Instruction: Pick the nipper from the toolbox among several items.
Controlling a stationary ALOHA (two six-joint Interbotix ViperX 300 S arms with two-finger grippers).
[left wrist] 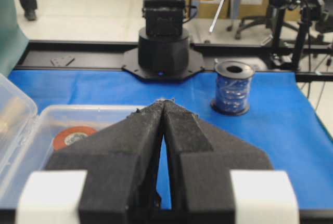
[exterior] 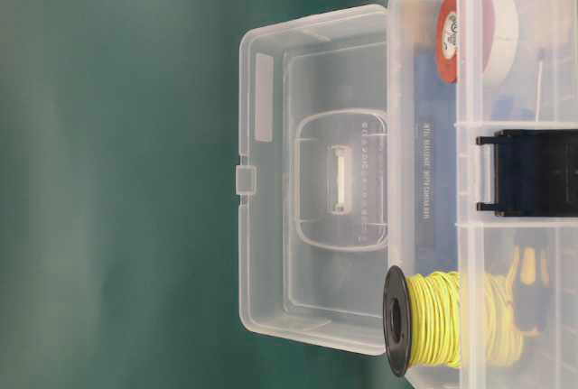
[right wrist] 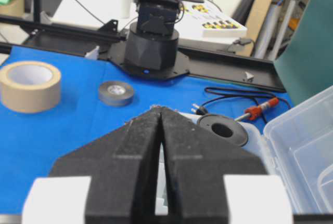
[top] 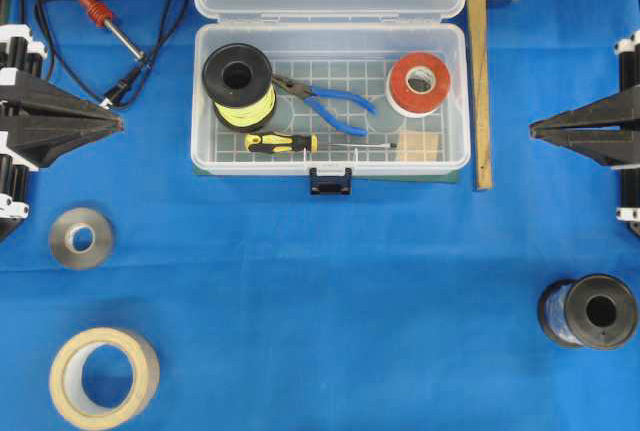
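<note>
spanning the whole scene is the blue tabletop [top: 330, 281], and on it, at the top centre of the overhead view, the toolbox [top: 330, 159] stands with its clear lid thrown back. out at the two sides, well apart from the box, the left end effector [top: 118, 124] and the right end effector [top: 533, 131] both have their jaws pressed together, pinching nothing. inside the box lie a black spool of yellow wire [top: 240, 86], a red-orange tape roll [top: 417, 83], a yellow-black screwdriver [top: 282, 143] and, between spool and tape, the nipper [top: 325, 102]. it looks stiff, slim and fairly light, with smooth metal jaws; the blue handles near the pivot seem the surest hold.
</note>
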